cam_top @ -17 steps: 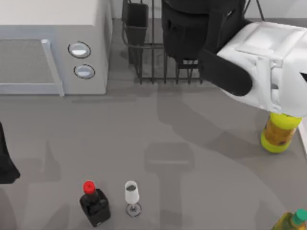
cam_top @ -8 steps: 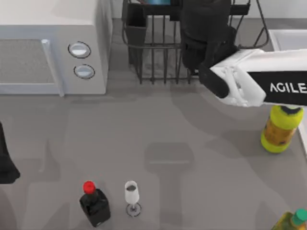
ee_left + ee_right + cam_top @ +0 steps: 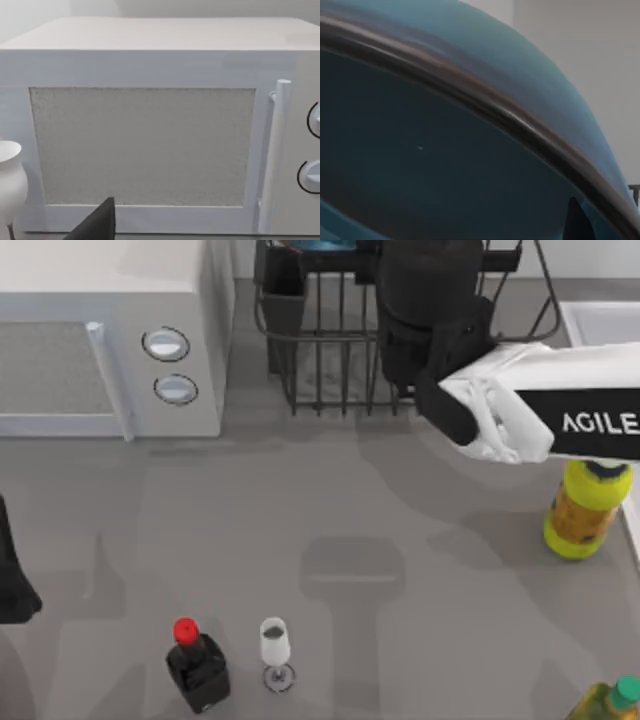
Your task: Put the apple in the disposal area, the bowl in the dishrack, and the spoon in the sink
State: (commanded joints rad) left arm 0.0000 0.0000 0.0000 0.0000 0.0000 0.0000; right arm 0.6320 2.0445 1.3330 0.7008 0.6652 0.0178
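The blue bowl (image 3: 470,165) with its reddish-brown rim sits very close to my right wrist camera. A sliver of the bowl (image 3: 325,244) peeks out at the back of the dark wire dishrack (image 3: 330,350). My right gripper (image 3: 430,310) reaches over the rack from the right and is shut on the bowl, one dark fingertip (image 3: 576,220) resting against the rim. The white sink (image 3: 600,318) lies at the far right. My left arm (image 3: 12,585) stays parked at the left edge. The apple and the spoon are out of view.
A white microwave (image 3: 110,340) fills the back left, facing the left wrist camera (image 3: 150,145). Near the front stand a black bottle with a red cap (image 3: 197,665) and a wine glass (image 3: 275,645). A yellow bottle (image 3: 585,508) stands at the right, another bottle (image 3: 610,702) at the front right.
A second ago my right arm was high and near the camera. It has since dropped and stretched over the dishrack, uncovering the bowl's edge and the sink, and has held almost still for half a second.
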